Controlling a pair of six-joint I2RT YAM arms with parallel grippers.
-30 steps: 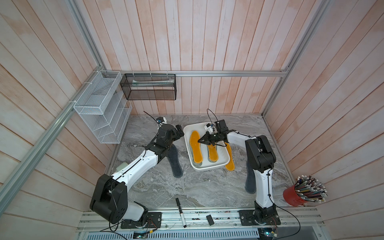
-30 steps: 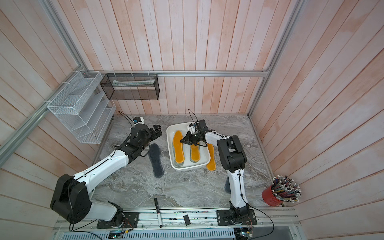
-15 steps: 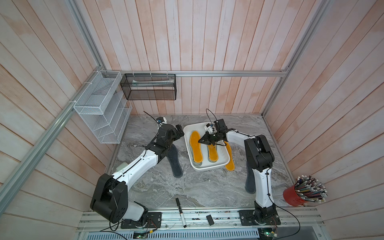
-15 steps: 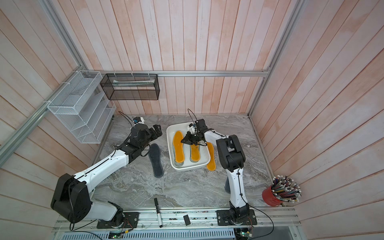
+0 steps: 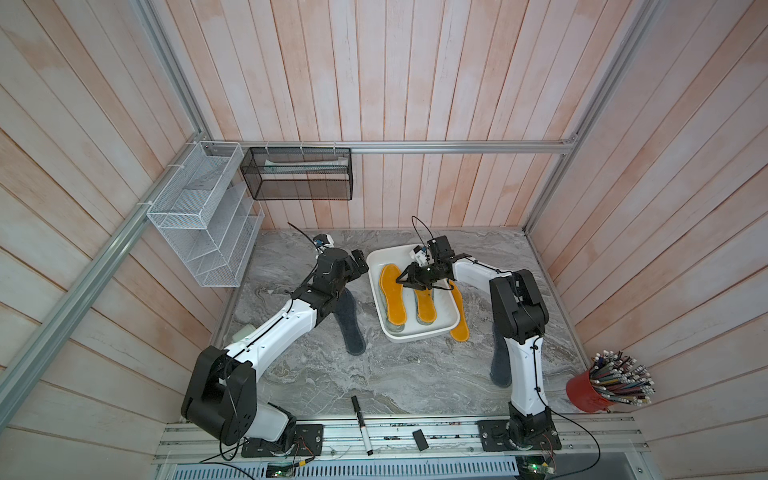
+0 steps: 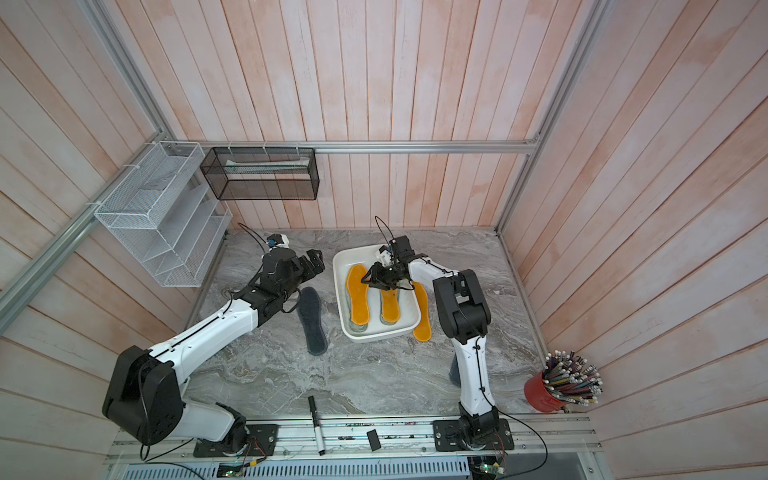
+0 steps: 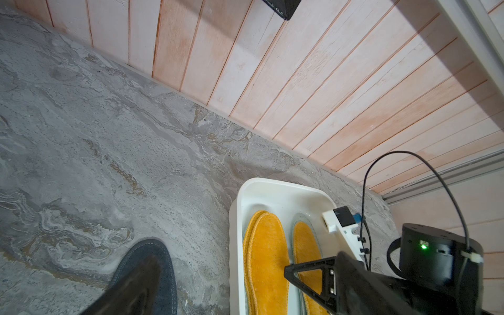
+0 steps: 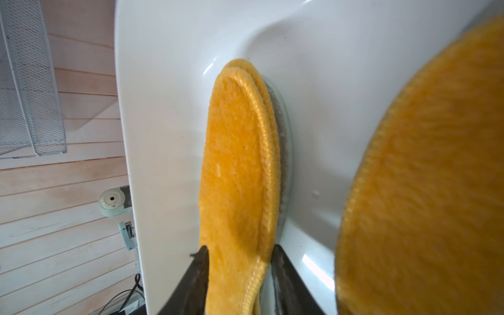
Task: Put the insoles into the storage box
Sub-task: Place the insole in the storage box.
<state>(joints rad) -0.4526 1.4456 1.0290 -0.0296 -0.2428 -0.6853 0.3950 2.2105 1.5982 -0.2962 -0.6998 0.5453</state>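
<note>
The white storage box (image 5: 415,334) sits mid-table, also in the left wrist view (image 7: 234,218). Two stacks of yellow insoles lie inside it (image 5: 392,299) (image 5: 424,305), on pale translucent ones (image 5: 395,326). My right gripper (image 5: 405,282) hovers low over the left stack, open, its fingers either side of the top yellow insole (image 8: 234,163). Another yellow insole (image 5: 459,320) lies on the table against the box's right side. A dark grey insole (image 5: 349,324) lies left of the box; my left gripper (image 5: 359,266) stands open above its far end. A second dark grey insole (image 5: 498,361) is partly hidden behind the right arm.
A white wire rack (image 5: 208,216) and a black mesh basket (image 5: 297,174) hang on the back-left walls. A red cup of pencils (image 5: 590,390) stands at the front right. A black marker (image 5: 361,424) and a small black block (image 5: 419,439) lie on the front rail.
My right gripper's jaws have parted over the box, letting go of the yellow insole that now lies on the left stack. The left arm has hardly moved.
</note>
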